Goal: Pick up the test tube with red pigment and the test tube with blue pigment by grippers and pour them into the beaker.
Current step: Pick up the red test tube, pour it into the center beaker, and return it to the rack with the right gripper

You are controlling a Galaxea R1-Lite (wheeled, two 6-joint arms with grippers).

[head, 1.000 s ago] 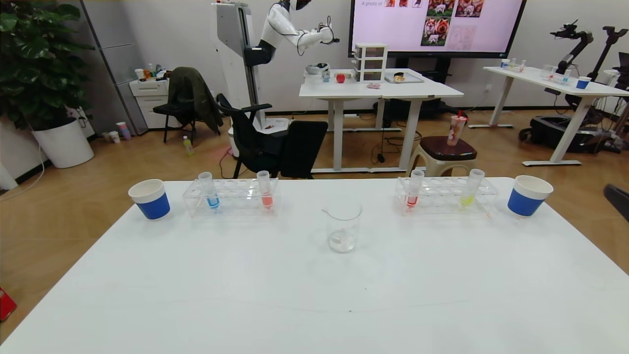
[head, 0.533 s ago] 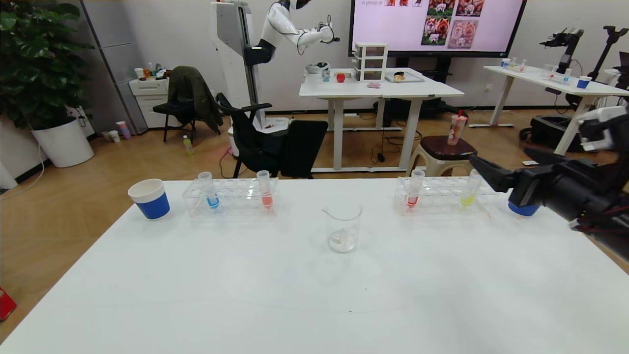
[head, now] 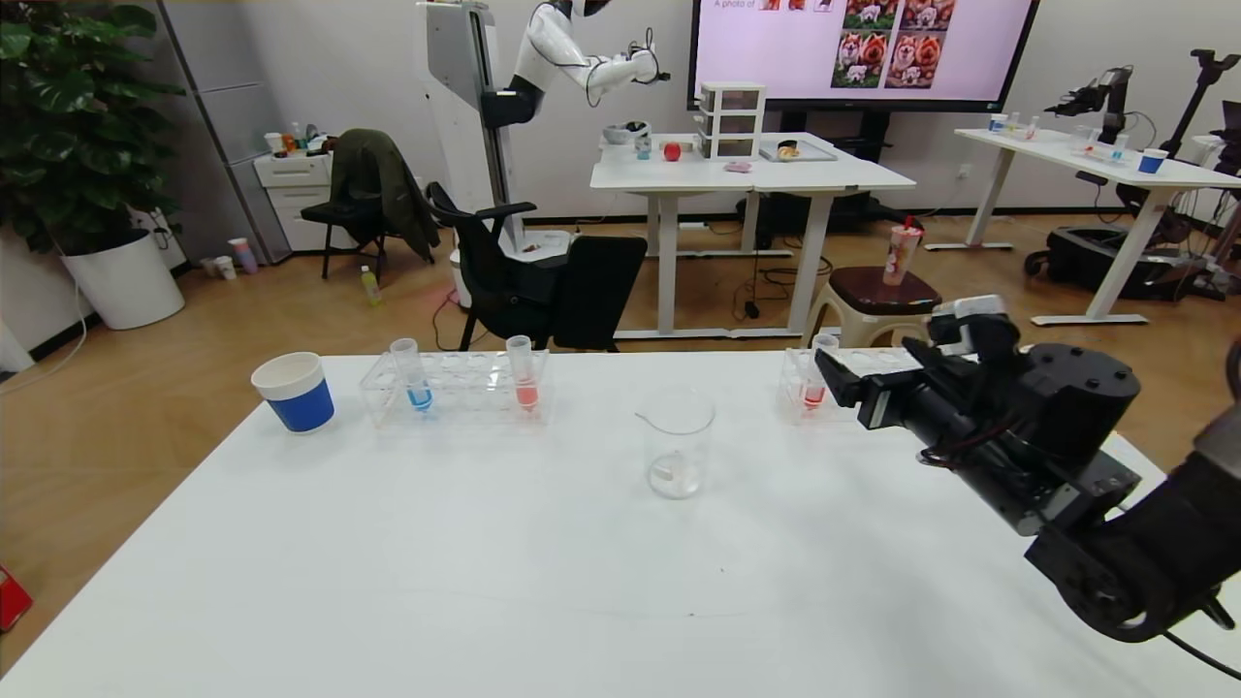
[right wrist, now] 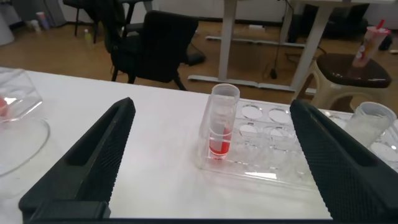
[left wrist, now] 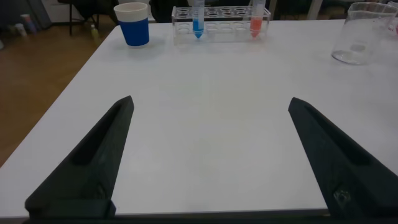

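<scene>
On my head camera the right gripper point(head: 836, 380) sits right of centre, its black wrist running off toward the lower right corner, and its tip is just beside the test tube with red pigment point(head: 816, 374). That tube stands upright in the end hole of a clear rack point(head: 797, 393), most of which is hidden behind the arm. On the right wrist camera the jaws are spread wide apart, one dark finger at each side of the frame, with the red tube point(right wrist: 221, 122) standing between them but farther off, not touched. A second tube point(right wrist: 367, 127) shows at the right edge of that frame, in the same rack; I cannot tell its contents.

The left gripper point(left wrist: 211, 155) shows only on its own wrist camera, held low over bare white worktop point(left wrist: 205, 106), jaws wide apart and holding nothing.

The test tube with blue pigment point(head: 412, 373) stands upright in a second clear rack point(head: 456, 388) in the left-centre of the head frame, with a tube of paler salmon-orange liquid point(head: 524, 373) farther along the same rack. A blue-and-white paper cup point(head: 294, 391) stands just left of that rack.

The beaker point(head: 677, 442) is upright at the centre of the frame, between the two racks and nearer to me, well apart from both grippers.
</scene>
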